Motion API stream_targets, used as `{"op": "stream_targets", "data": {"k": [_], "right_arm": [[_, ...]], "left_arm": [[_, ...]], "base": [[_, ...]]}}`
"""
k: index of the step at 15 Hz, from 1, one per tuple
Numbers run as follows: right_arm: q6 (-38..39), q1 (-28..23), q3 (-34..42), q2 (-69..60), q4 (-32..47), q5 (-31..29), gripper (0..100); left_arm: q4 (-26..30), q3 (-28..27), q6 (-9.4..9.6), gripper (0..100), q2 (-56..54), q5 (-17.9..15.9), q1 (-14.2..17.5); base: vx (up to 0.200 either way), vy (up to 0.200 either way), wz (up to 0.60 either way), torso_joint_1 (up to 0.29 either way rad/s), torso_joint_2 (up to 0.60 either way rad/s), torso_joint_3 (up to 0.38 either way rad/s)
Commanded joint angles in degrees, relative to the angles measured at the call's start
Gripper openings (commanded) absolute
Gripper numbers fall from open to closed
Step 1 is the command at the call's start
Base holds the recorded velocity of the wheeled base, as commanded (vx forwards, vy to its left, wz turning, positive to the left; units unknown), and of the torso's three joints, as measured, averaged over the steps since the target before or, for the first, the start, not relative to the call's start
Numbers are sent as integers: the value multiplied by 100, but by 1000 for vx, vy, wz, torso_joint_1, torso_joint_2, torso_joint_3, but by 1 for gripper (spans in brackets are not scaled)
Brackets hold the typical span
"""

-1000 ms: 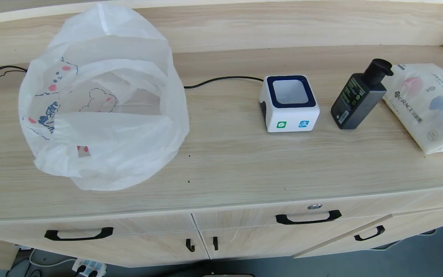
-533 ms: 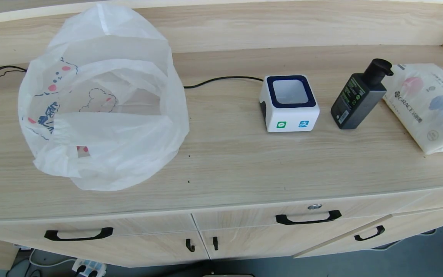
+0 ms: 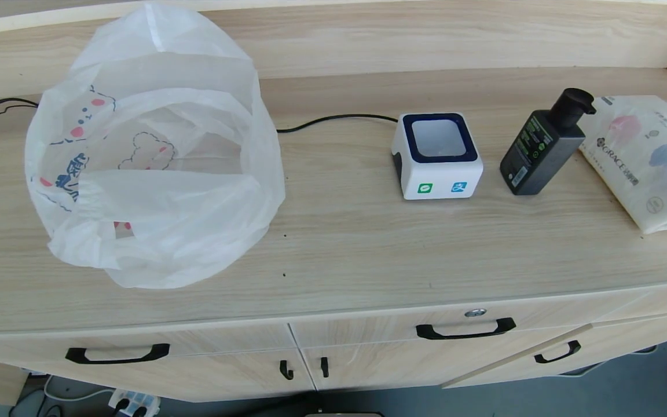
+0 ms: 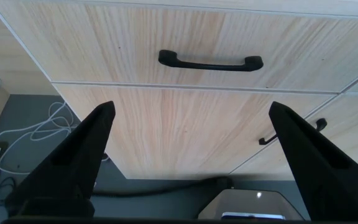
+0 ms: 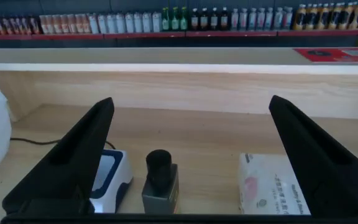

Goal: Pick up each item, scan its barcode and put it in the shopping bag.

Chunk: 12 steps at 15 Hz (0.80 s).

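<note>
- In the head view, the white shopping bag (image 3: 148, 156) stands open at the left of the counter (image 3: 368, 255). To its right sit the barcode scanner (image 3: 438, 156), the black pump bottle (image 3: 542, 147) and, just beside the bottle, the tissue pack (image 3: 646, 162).
- In the left wrist view, the left gripper (image 4: 191, 112) is spread wide and empty, facing a drawer handle (image 4: 210, 62).
- In the right wrist view, the right gripper (image 5: 191, 102) is also spread and empty. It faces the pump bottle, with store shelves of bottles (image 5: 166, 22) far behind.

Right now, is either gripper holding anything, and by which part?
Nothing is held. The left gripper and right gripper are open and empty; the bottle and tissue pack sit on the counter.
</note>
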Motion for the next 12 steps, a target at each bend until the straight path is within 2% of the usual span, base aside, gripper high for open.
{"op": "stream_targets", "data": {"k": [1,9,12], "right_arm": [[127,240,46,1024,-251,56,100],[83,715,644,1234,-505,47,100],[48,715,653,1358,-523,39,100]], "left_arm": [[-1,0,-2,100,-2,2,0],[-1,0,-2,100,-2,2,0],[-1,0,-2,100,-2,2,0]], "base": [[0,0,0,0,0,0],[0,0,0,0,0,0],[0,0,0,0,0,0]]}}
